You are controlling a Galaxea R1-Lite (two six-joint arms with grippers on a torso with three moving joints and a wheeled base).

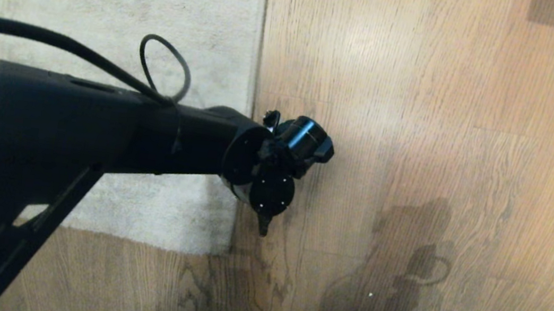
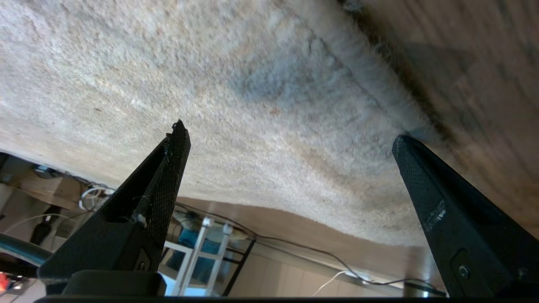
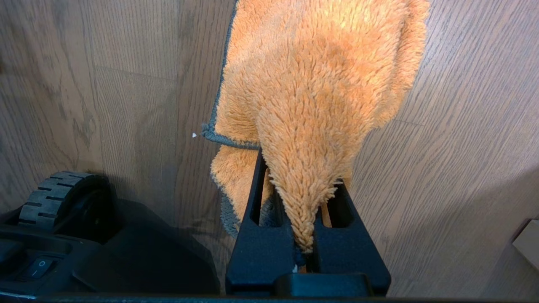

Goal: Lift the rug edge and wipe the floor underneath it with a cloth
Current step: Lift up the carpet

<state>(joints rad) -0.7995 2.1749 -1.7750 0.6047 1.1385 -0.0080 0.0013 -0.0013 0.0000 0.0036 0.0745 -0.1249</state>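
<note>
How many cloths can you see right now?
1: the orange cloth, pinched in the right tool above the floor; the head view shows its edge at the lower right. Others may be hidden.

Beyond the work area, in the left wrist view, we see a white metal rack [image 2: 198, 248] with something blue behind its bars. A black cable [image 2: 320, 252] trails past it, and a thinner white cable [image 2: 332, 281] lies close by. Off to one side we make out a coil of white cord [image 2: 90, 195] among dim clutter we cannot identify.
</note>
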